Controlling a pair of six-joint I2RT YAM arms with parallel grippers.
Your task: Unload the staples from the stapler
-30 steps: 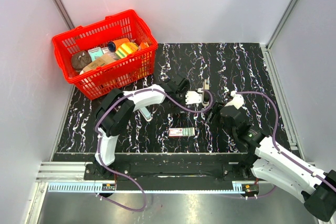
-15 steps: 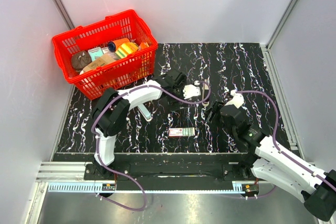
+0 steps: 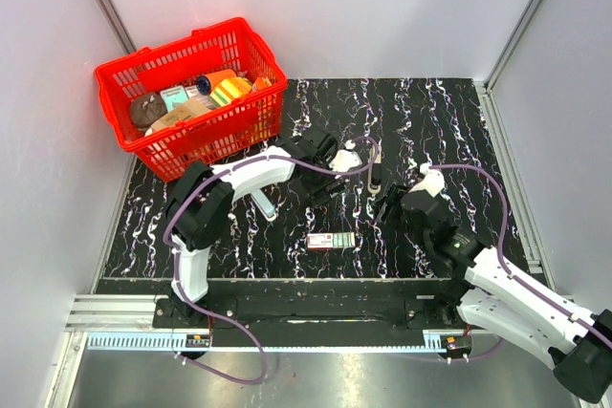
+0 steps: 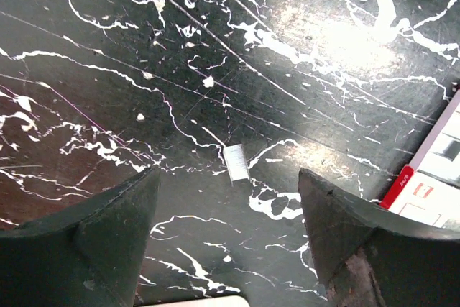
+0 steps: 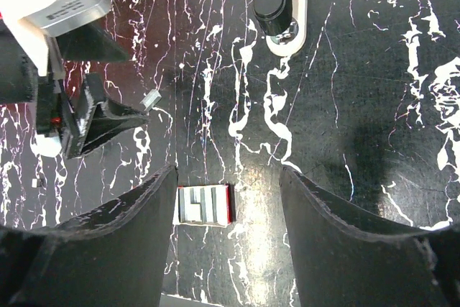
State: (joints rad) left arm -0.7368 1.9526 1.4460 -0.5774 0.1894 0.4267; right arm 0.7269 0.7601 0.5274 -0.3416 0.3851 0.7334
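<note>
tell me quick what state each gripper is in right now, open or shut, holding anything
Left gripper: open, holding nothing.
Right gripper: open, holding nothing.

Left tool drawn back (slightly), tilted down

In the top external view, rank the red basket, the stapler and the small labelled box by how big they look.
1. red basket: by far the largest.
2 and 3. stapler and small labelled box: both are short slim bars of about the same length, too close to rank.
</note>
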